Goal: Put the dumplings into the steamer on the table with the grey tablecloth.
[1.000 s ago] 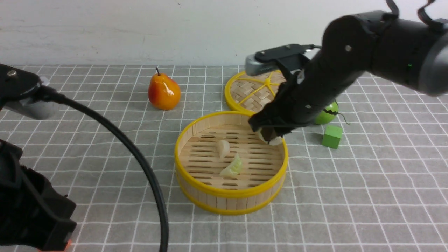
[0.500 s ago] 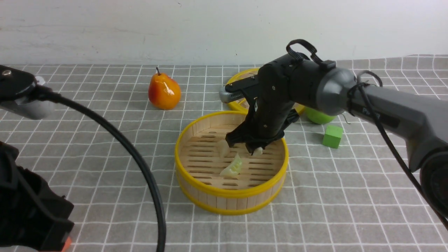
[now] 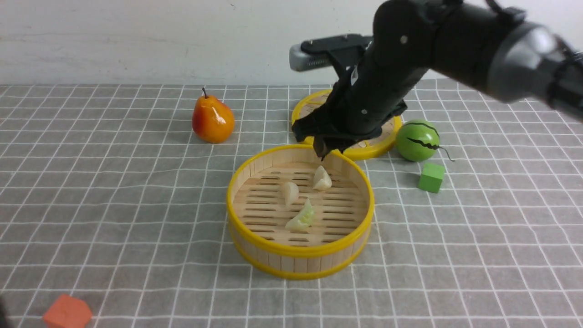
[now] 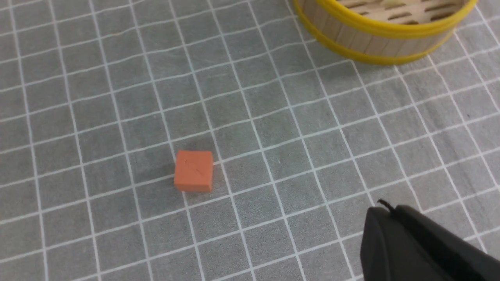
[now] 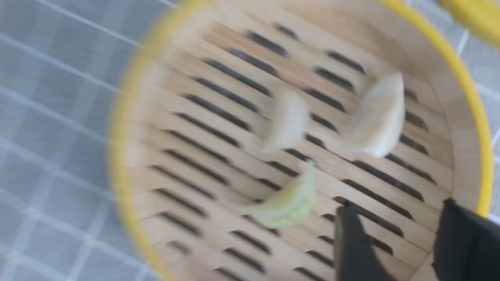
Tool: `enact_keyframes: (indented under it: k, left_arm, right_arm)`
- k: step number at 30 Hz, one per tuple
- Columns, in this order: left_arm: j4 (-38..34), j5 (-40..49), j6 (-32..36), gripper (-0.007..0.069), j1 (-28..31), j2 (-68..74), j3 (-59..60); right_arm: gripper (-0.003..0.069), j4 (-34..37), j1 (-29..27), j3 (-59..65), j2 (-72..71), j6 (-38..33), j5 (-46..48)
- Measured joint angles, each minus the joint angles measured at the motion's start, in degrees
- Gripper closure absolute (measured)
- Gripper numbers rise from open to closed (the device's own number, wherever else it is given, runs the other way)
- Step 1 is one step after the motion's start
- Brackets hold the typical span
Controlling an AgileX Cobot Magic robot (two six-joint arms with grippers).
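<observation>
At frame centre, all three dumplings point(image 3: 322, 178) lie in the steamer point(image 3: 300, 249), the third just dropped; we note the right claw point(image 3: 319, 149) released, empty, risen. Left claw point(image 4: 386, 226) clenched. Task appears done.

right gripper point(image 5: 396, 210) parted, left gripper point(image 4: 386, 214) closed

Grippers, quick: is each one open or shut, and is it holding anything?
Left gripper: shut, nothing seen in it.
Right gripper: open, holding nothing.
</observation>
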Motion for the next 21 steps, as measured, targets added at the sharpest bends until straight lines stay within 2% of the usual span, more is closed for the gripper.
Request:
enact_keyframes:
  k: [6, 10, 11, 13, 15, 21]
  left_arm:
    - [0.2, -8.5, -8.4, 0.063, 0.0, -20.1, 13.6]
    - [0.3, -21.3, -12.3, 0.0627, 0.0, -30.0, 21.2]
    - [0.3, -21.3, -12.3, 0.0626, 0.0, -30.2, 21.5]
    - [0.8, -29.2, -12.9, 0.0624, 0.0, -31.4, 24.6]
    - [0.8, -32.9, -12.9, 0.0623, 0.0, -31.4, 26.2]
    - [1.3, -36.1, -13.1, 0.0618, 0.0, -31.4, 29.5]
  right_arm:
    - [0.0599, 0.2, 5.2, 17.5, -18.8, -1.2, -12.0]
    - [0.0664, 0.2, 8.1, 31.1, -31.6, -1.3, -22.5]
    - [0.0666, 0.2, 8.3, 31.8, -32.2, -1.3, -23.1]
    - [0.0675, 0.2, 9.1, 39.9, -38.9, -1.3, -29.6]
    - [0.0675, 0.2, 9.4, 45.8, -44.8, -1.3, -35.7]
    - [0.0675, 0.2, 9.4, 61.4, -58.8, -1.5, -49.6]
